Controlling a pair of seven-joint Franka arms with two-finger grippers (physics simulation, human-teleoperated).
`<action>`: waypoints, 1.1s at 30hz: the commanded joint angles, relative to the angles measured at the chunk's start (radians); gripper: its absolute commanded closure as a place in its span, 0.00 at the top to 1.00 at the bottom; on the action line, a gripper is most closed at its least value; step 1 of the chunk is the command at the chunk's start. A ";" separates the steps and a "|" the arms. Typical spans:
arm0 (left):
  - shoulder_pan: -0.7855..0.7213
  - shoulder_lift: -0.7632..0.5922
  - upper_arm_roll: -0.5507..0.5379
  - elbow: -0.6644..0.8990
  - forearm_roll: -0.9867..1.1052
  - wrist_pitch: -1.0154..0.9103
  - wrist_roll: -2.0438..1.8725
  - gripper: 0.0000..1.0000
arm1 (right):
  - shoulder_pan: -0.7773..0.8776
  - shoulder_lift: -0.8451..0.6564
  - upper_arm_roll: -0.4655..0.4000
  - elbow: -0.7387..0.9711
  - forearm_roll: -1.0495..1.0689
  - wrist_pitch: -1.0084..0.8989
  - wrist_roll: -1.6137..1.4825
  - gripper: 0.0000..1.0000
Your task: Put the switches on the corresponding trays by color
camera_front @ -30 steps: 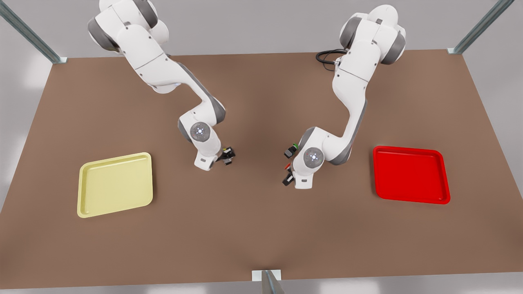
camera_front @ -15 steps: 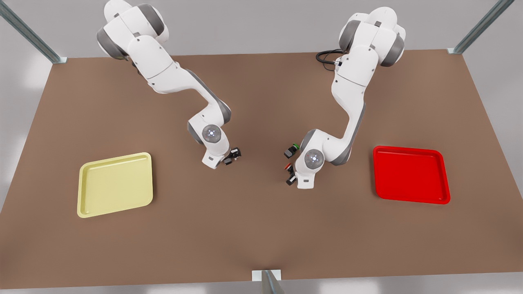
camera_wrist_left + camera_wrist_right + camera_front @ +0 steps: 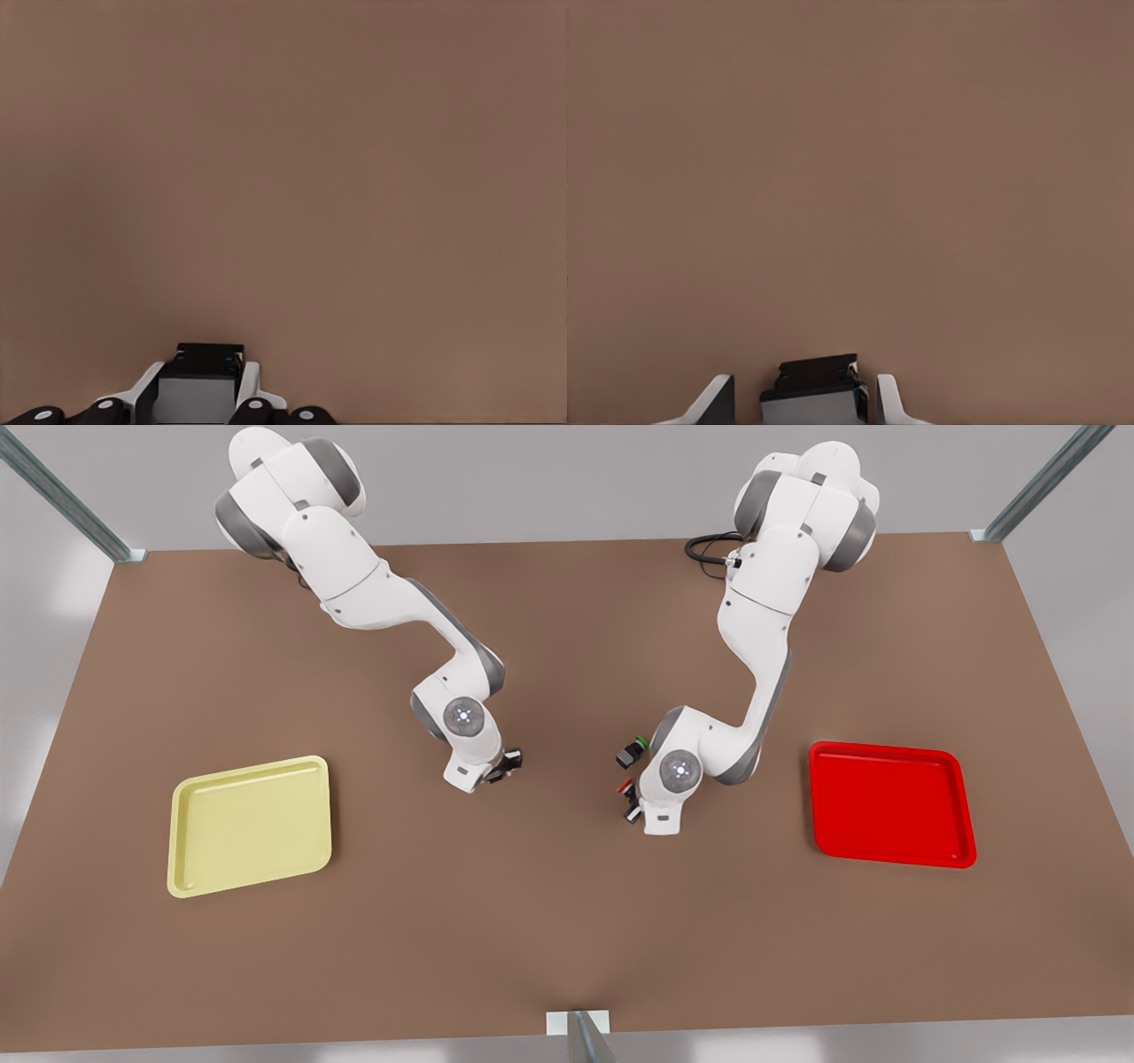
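A second ago my left gripper (image 3: 507, 763) stood spread around the yellow switch (image 3: 209, 356). Now its fingers have drawn in narrow, and the left wrist view shows them pressed against both sides of the dark body, so I judge that one gripped. Its cap is hidden from me at the moment. My right gripper (image 3: 631, 808) has crept in along the table (image 3: 567, 921) toward the red switch (image 3: 625, 786), and the right wrist view shows its fingers set wide on either side of the body with a gap on each side, so nothing is held there yet. Both switches sit near the middle of the table, well apart from the trays. The green switch (image 3: 633, 751) lies just beyond the red one, close enough that I should mind it when closing. The yellow tray (image 3: 251, 825) waits toward the front view's left edge and the red tray (image 3: 890, 804) toward the right edge. Next, I reckon, the left lifts and the right closes.
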 commanded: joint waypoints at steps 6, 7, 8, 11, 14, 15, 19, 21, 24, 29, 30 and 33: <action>0.000 0.008 0.001 0.000 0.000 0.011 0.000 0.51 | 0.005 0.004 0.000 -0.002 -0.002 -0.002 0.000 0.61; 0.000 0.008 0.000 0.000 0.000 0.009 0.002 0.51 | 0.005 0.004 0.000 -0.002 0.000 -0.002 0.000 0.61; 0.000 0.008 0.000 0.000 0.000 0.009 0.002 0.51 | 0.005 0.004 0.000 -0.002 -0.002 -0.002 0.000 0.61; 0.002 -0.035 0.021 -0.002 0.002 -0.047 0.037 0.51 | 0.003 0.001 0.000 0.000 -0.002 -0.003 -0.002 0.61; 0.002 -0.198 0.110 -0.126 0.000 -0.138 0.273 0.50 | 0.005 0.001 0.000 -0.002 0.000 -0.003 0.000 0.61; 0.002 -0.235 0.155 -0.146 -0.001 -0.179 0.365 0.50 | 0.005 0.001 0.000 -0.002 -0.002 -0.003 0.000 0.61; 0.002 -0.380 0.345 -0.337 -0.004 -0.187 0.690 0.50 | 0.005 0.001 0.000 -0.002 0.000 -0.003 0.000 0.59; 0.000 -0.382 0.437 -0.357 -0.004 -0.186 0.837 0.50 | 0.005 0.001 0.000 0.000 -0.002 -0.003 -0.002 0.59; 0.083 -0.351 0.518 -0.356 -0.012 -0.121 1.074 0.50 | 0.003 0.001 0.000 0.000 -0.002 -0.005 -0.002 0.59; 0.327 -0.265 0.518 -0.293 -0.014 -0.067 1.440 0.51 | 0.005 -0.021 0.001 0.014 -0.002 -0.060 0.000 0.59; 0.333 -0.239 0.518 -0.270 -0.015 -0.067 1.442 0.52 | 0.006 -0.018 0.001 0.012 -0.002 -0.059 -0.006 0.59; 0.350 -0.199 0.517 -0.244 -0.024 -0.066 1.443 1.00 | 0.008 -0.004 0.001 0.006 -0.003 -0.048 -0.014 0.60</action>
